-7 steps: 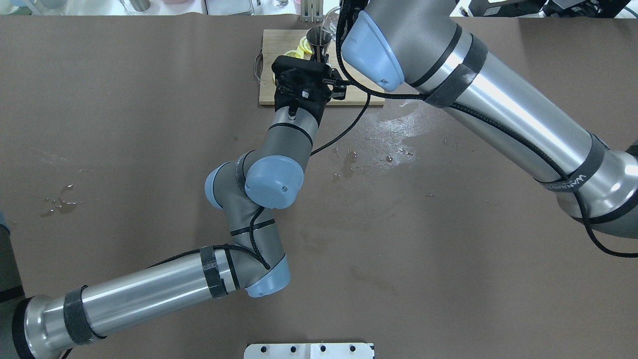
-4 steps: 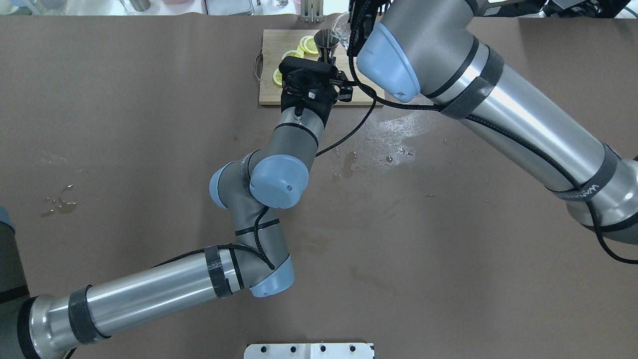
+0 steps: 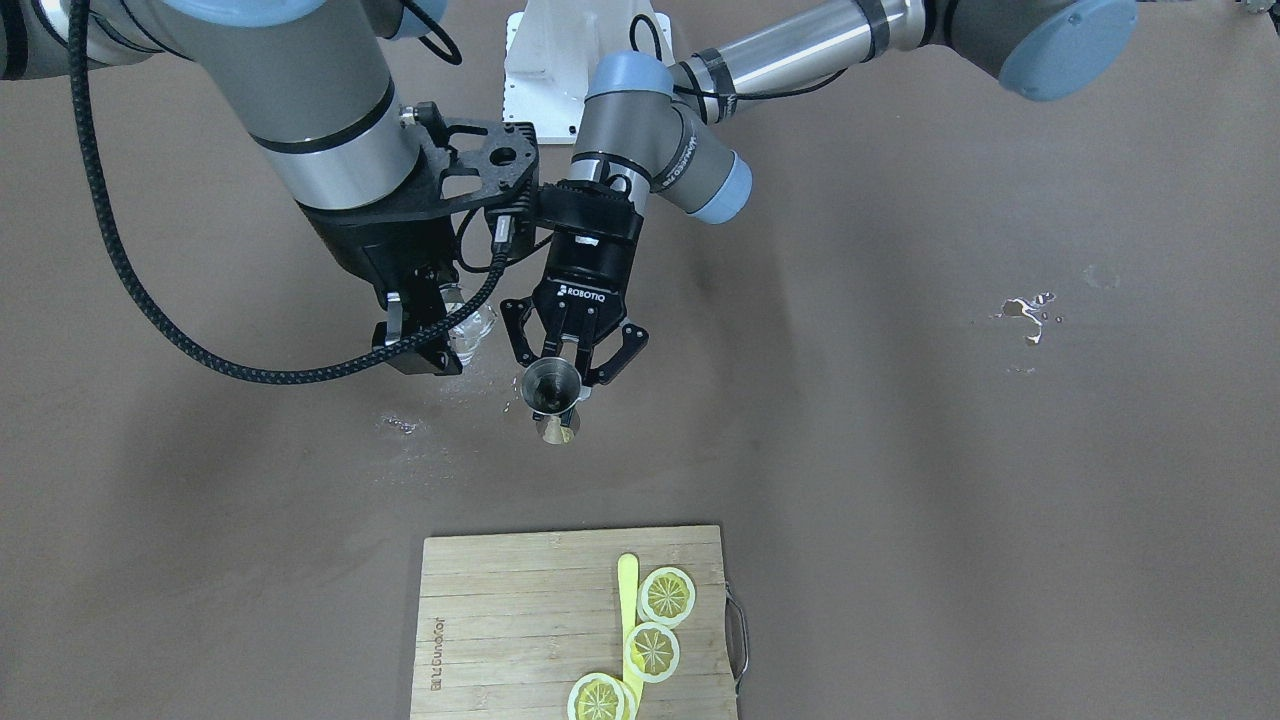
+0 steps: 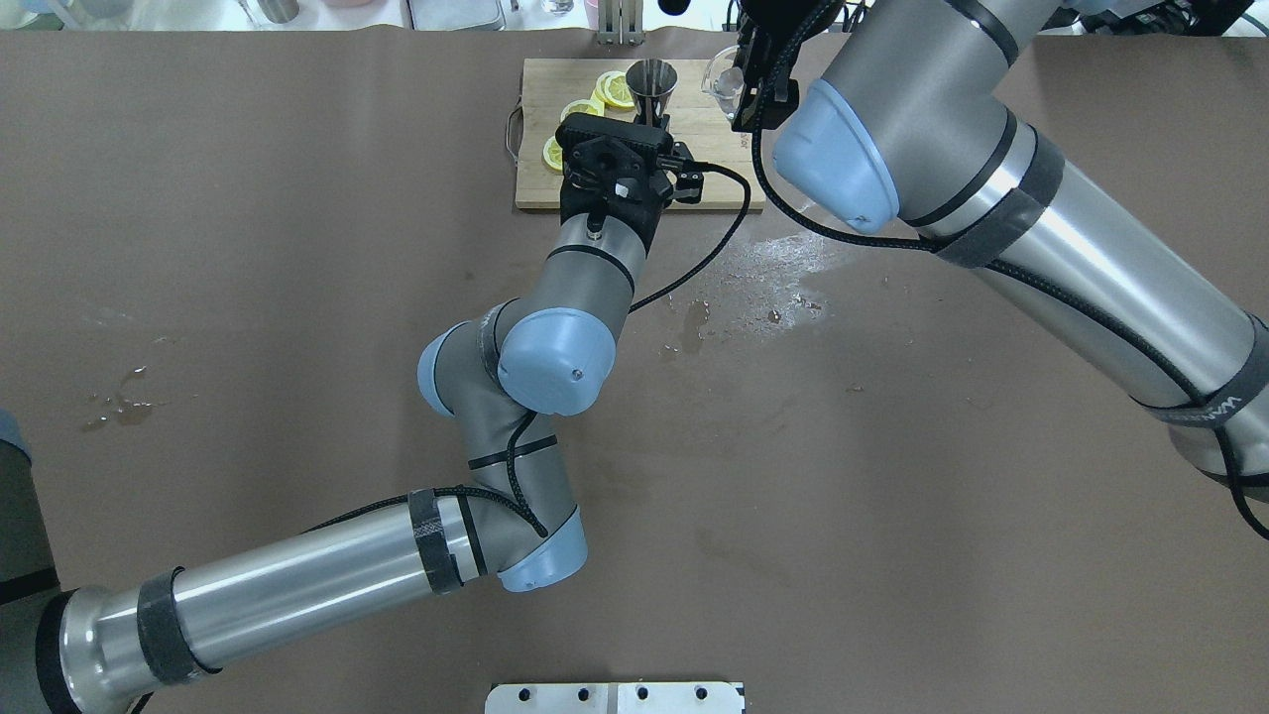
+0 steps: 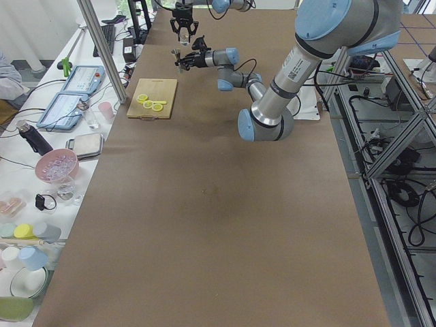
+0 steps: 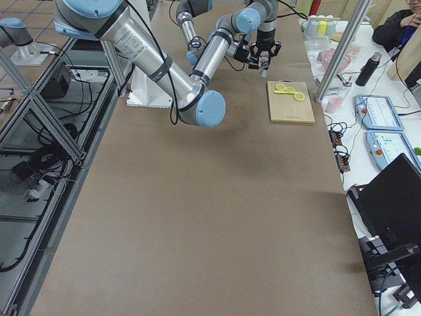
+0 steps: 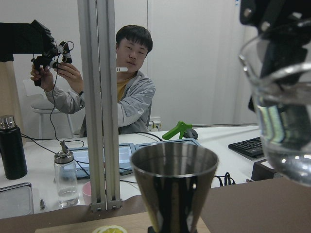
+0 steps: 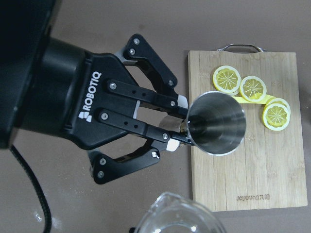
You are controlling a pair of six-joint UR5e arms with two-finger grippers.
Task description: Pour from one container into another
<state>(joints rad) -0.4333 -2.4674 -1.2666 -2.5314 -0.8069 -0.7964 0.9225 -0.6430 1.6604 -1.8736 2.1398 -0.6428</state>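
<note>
Glistening nearest the robot, a wet patch (image 4: 783, 263) marks the brown table (image 3: 900, 450). Past it, the left gripper (image 3: 570, 365) has its fingers closed on the narrow waist of the silver jigger (image 3: 549, 388), holding it upright and clear of the tabletop. Just beside it, not touching, the right gripper (image 3: 425, 340) clamps the clear glass cup (image 3: 470, 325), also raised. Farther out lies a wooden cutting board (image 3: 500, 620) with lemon slices (image 3: 667, 595) on it.
</note>
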